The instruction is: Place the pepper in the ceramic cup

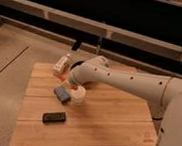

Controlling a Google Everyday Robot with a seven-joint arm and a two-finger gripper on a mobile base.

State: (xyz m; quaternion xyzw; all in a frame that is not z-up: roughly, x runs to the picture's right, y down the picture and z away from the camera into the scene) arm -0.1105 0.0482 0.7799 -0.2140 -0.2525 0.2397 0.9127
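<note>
Our white arm (133, 83) is the biggest thing in view, reaching in from the right across the back of the wooden table (103, 124), its wrist curled down over the far-left part of the top. The gripper (72, 85) sits at the end of that wrist, just above and touching the line of the ceramic cup (78, 95); whether it is clenched or released we cannot tell, since the wrist hides it.

The cup stands upright near the middle-left of the table, with the blue sponge (61, 94) just beside it on its left. The whitish bottle (62, 63) lies near the far-left edge, and the dark bowl (79, 65) is mostly hidden behind the arm. A black phone-like slab (54, 117) lies nearer the front edge, well apart from the cup.

A small reddish spot shows at the gripper, just over the cup's rim; we take it for the pepper (73, 86), though the view is poor here and we may be wrong.

To do this step well, we judge that we should centre the pepper over the cup's mouth, point it downward, and let go low so that it drops inside and does not bounce off the rim. The sponge crowds the cup's left side, so we should leave upward or to the right, where the table is bare. The left edge is near, so we must not nudge the cup that way.
</note>
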